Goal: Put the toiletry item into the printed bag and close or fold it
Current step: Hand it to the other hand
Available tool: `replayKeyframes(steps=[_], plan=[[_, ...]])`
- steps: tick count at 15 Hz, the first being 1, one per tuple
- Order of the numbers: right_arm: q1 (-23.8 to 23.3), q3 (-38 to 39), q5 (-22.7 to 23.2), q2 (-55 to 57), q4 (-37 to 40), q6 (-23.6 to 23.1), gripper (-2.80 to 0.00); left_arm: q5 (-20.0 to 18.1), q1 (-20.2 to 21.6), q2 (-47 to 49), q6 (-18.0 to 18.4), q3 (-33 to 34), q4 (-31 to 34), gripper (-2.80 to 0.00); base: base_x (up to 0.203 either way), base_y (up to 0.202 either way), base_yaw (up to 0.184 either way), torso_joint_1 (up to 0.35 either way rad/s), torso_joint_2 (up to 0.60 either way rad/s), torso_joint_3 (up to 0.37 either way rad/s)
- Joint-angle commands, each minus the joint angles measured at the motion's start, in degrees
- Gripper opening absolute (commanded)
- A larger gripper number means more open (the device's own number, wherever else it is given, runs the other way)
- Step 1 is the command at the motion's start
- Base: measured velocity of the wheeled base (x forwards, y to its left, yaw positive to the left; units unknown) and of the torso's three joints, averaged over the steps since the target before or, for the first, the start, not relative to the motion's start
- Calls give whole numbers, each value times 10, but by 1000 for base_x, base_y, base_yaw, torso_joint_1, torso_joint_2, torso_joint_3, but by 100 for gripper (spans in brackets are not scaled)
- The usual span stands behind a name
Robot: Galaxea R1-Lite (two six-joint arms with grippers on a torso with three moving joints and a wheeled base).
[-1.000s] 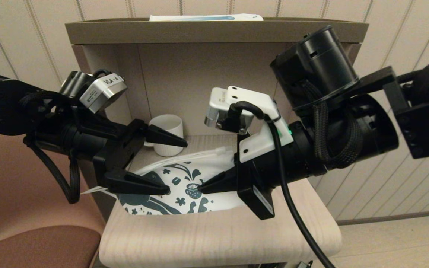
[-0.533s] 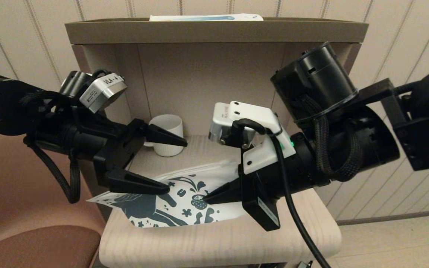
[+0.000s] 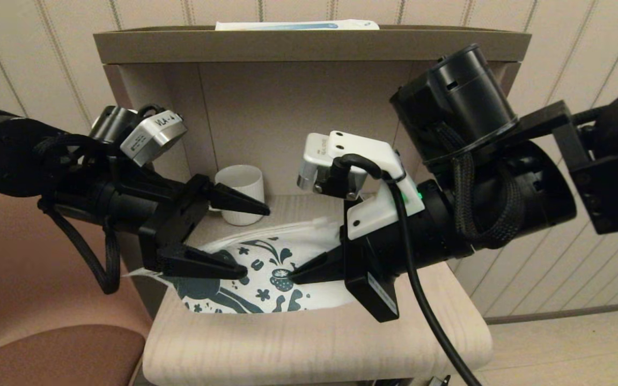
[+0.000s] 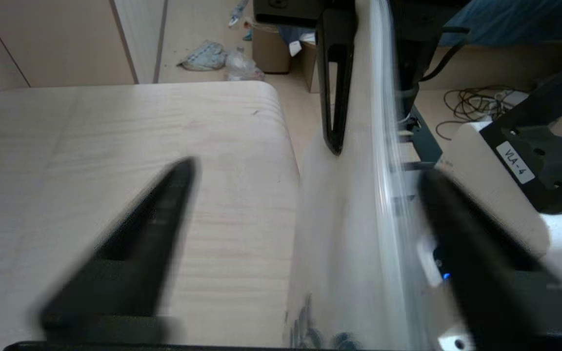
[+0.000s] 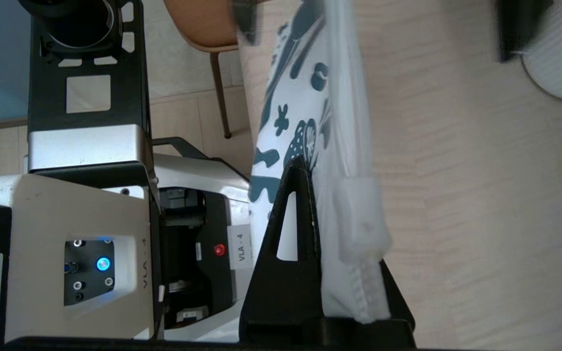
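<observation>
From the head view, your right gripper (image 3: 309,268) is clamped on the printed bag (image 3: 255,268), lifted over the desk (image 3: 314,343); your left gripper (image 3: 234,236) gapes wide at its other end. In the left wrist view the bag (image 4: 359,219) runs between spread fingers, so you are handling the bag. In the right wrist view the zip-strip (image 5: 359,219) sits pinched; no toiletry item is visible. Next, close left on the bag.

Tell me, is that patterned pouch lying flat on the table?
No. The right gripper is pinching the pouch by its zip edge, lifted and sagging above the table.
</observation>
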Motion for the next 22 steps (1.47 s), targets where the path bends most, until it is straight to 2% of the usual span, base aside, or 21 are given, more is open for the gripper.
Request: replayKeyframes(steps=[1, 18, 19, 22], plan=[[0, -1, 2, 4, 1, -1, -280, -5, 0, -1, 3, 2, 1, -280, 0, 0, 0, 0, 0, 0], [1, -2, 1, 4, 4, -1, -280, -8, 0, 1, 7, 3, 3, -280, 0, 0, 0, 0, 0, 0], [1, -2, 1, 4, 3, -1, 0, -8, 0, 0, 7, 3, 3, -280, 0, 0, 0, 0, 0, 0], [1, -10, 1, 3, 2, 4, 0, -9, 0, -2, 7, 3, 3, -280, 0, 0, 0, 0, 0, 0]])
